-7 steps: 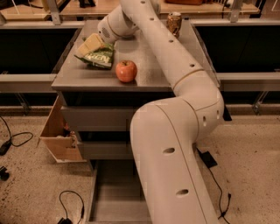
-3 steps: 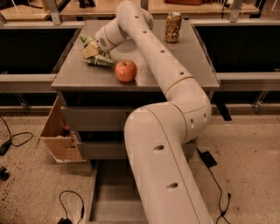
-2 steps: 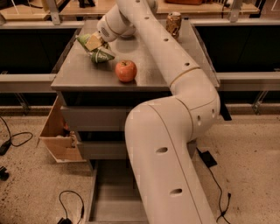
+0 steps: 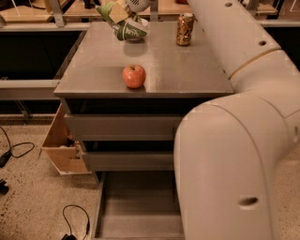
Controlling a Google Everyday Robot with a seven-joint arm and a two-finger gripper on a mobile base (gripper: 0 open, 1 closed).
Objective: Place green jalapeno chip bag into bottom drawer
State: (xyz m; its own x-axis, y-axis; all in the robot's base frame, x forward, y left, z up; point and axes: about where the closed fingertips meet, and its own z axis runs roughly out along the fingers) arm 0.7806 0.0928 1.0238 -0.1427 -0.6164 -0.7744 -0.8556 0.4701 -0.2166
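Note:
The green jalapeno chip bag (image 4: 127, 29) hangs in my gripper (image 4: 122, 11) at the top of the camera view, lifted above the back left of the grey cabinet top (image 4: 187, 70). The gripper is shut on the bag's upper part, and its shadow falls on the top below it. The bottom drawer (image 4: 136, 206) is pulled out near the floor, a shallow grey tray with nothing in it. My large white arm (image 4: 234, 140) covers the drawer's right side.
A red apple (image 4: 134, 76) sits near the front of the cabinet top. A brown drink can (image 4: 185, 29) stands at the back right. Two higher drawers (image 4: 122, 126) are closed. A cardboard box (image 4: 61, 150) and cables (image 4: 75, 218) lie on the floor at the left.
The gripper has closed on the chip bag and lifted it off the cabinet top. My arm has swung right and the bottom drawer now shows open.

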